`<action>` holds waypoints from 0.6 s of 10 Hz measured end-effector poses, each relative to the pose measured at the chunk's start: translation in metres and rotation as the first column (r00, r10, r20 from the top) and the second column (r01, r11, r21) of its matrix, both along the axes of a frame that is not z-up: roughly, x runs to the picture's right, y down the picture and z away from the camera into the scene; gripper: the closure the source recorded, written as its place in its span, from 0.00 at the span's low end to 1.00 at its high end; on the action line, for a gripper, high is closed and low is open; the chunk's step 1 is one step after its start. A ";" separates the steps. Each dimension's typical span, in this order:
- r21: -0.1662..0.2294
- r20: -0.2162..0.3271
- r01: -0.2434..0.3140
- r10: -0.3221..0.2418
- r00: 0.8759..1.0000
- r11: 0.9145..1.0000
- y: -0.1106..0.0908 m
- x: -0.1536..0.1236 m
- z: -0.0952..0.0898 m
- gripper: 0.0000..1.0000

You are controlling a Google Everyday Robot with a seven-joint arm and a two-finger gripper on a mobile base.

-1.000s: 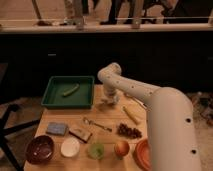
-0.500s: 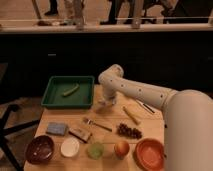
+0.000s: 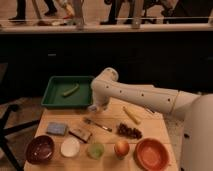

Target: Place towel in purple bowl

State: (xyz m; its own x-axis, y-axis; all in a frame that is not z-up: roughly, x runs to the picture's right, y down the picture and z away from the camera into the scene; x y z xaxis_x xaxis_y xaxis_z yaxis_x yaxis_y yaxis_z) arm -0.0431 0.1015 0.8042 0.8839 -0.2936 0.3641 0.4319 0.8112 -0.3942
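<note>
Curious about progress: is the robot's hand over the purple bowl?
No; the gripper is beside the green tray, well away from the purple bowl.

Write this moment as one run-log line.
gripper: shut, by green tray's right end | towel: pale cloth under gripper, hold unclear | purple bowl: front left, towel not in it

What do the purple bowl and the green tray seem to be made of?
Purple bowl: glossy, faint sheen; glazed ceramic or plastic, unclear. Green tray: probably matte plastic, even colour, raised rim. Gripper: shut, at the tray's near right corner.
</note>
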 end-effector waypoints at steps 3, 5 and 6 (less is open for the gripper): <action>0.023 0.069 0.069 -0.071 0.995 0.997 0.008 -0.038 -0.021 1.00; 0.040 0.112 0.122 -0.125 0.986 0.992 0.019 -0.072 -0.034 1.00; 0.043 0.136 0.140 -0.145 0.980 0.989 0.024 -0.086 -0.042 1.00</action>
State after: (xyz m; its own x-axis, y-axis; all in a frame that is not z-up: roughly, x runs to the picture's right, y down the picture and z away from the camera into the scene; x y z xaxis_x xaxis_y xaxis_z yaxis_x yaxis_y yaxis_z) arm -0.1294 0.1251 0.7622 0.7739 -0.4269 0.4678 0.5924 0.7491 -0.2964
